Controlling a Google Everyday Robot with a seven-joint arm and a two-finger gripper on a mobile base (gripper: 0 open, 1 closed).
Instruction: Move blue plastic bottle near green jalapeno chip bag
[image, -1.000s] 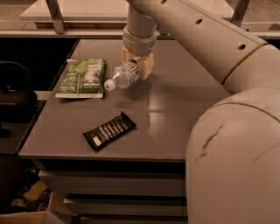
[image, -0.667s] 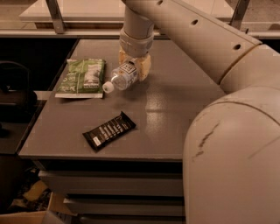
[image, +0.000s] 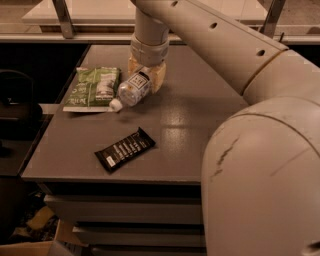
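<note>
The gripper (image: 145, 77) is positioned over the rear left part of the grey table (image: 205, 115), its two tan fingers (image: 158, 78) opening at the base end of the blue plastic bottle (image: 133, 89). The bottle is tilted, white cap lowest and pointing front-left, the cap lying just beside the near right corner of the green jalapeno chip bag (image: 95, 87), which lies flat at the table's left edge; contact between cap and bag cannot be confirmed. A black candy bar wrapper (image: 125, 149) lies flat near the front edge, well apart from both.
</note>
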